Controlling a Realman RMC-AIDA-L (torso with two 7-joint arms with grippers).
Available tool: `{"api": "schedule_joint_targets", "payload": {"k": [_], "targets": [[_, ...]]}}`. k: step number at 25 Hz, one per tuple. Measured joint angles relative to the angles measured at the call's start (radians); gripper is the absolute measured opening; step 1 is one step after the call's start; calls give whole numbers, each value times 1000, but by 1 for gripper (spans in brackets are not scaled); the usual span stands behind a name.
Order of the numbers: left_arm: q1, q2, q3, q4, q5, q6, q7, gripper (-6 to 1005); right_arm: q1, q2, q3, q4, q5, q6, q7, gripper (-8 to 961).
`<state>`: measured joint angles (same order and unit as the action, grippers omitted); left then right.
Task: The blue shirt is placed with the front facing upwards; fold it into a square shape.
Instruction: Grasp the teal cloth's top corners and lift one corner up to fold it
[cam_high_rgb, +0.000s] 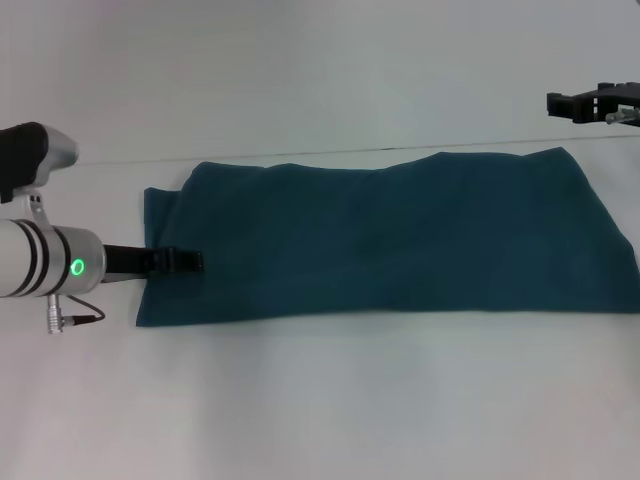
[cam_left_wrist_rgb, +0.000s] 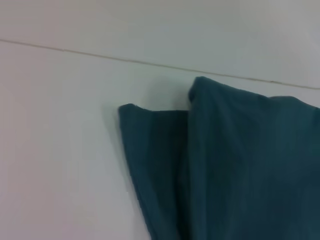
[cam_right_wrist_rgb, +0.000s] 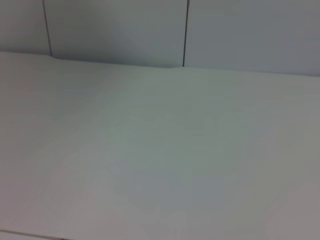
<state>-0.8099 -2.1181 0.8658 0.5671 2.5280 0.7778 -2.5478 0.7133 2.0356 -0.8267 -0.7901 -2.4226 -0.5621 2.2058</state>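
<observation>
Your left gripper (cam_high_rgb: 188, 261) sits low on the blue shirt (cam_high_rgb: 400, 240)'s near end, prob to start 1 crosswise fold; grip state can't tell. Right gripper (cam_high_rgb: 600, 105) parked far side.

head overhead, left wrist near shirt (cam_left_wrist_rgb: 240, 165)

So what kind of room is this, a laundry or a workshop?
More likely a robot test bench than a laundry. The table is plain white and holds just one blue shirt, folded into a long strip. Behind it is a bare panelled wall. The left gripper sits at the shirt's end.
</observation>
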Motion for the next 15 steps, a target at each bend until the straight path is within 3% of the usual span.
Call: {"api": "schedule_joint_targets", "payload": {"k": [6,15], "targets": [[-14,-8,0,-3,0,20,65,733,-3,2,0,0,-1,-1,0,767],[-19,-23,-8,12,0,9,113,373,-3,6,0,0,-1,-1,0,767]]}}
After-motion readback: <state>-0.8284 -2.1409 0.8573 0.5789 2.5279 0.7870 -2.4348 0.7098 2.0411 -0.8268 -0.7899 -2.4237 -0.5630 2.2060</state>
